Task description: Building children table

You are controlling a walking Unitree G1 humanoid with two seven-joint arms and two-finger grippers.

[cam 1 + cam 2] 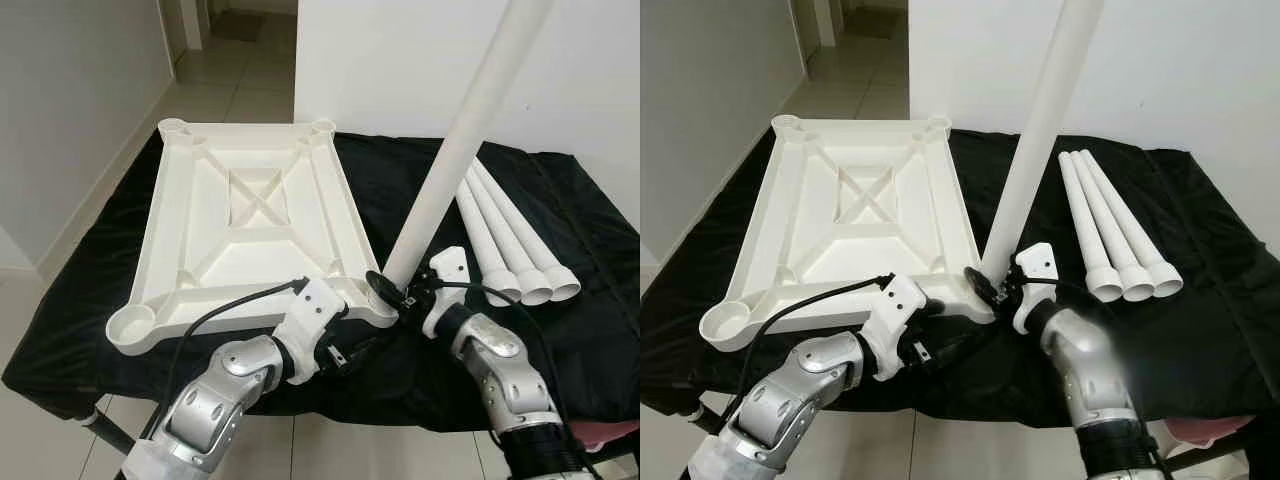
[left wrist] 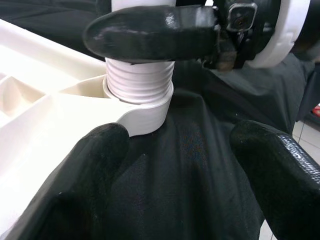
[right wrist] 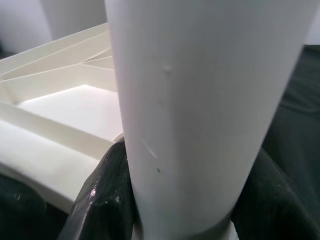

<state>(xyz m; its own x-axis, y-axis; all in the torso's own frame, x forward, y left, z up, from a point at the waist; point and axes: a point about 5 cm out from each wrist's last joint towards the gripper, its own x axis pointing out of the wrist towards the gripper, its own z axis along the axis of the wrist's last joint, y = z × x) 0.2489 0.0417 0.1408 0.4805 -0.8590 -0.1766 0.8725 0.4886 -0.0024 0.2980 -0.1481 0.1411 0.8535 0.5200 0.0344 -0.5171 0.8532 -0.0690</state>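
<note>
Pinching the first leg [image 1: 450, 170] into the tabletop's [image 1: 250, 215] corner socket, right hand [image 1: 400, 292]; left hand [image 1: 352, 352] spread; three legs [image 1: 510, 235] wait.

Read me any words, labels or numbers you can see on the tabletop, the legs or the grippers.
There is none to read.
Tabletop: plain white ribs, no print.
Held leg and three spare legs: plain white, no label.
Right gripper, shut on the held leg: no marking.
Left gripper, open: no marking.
</note>
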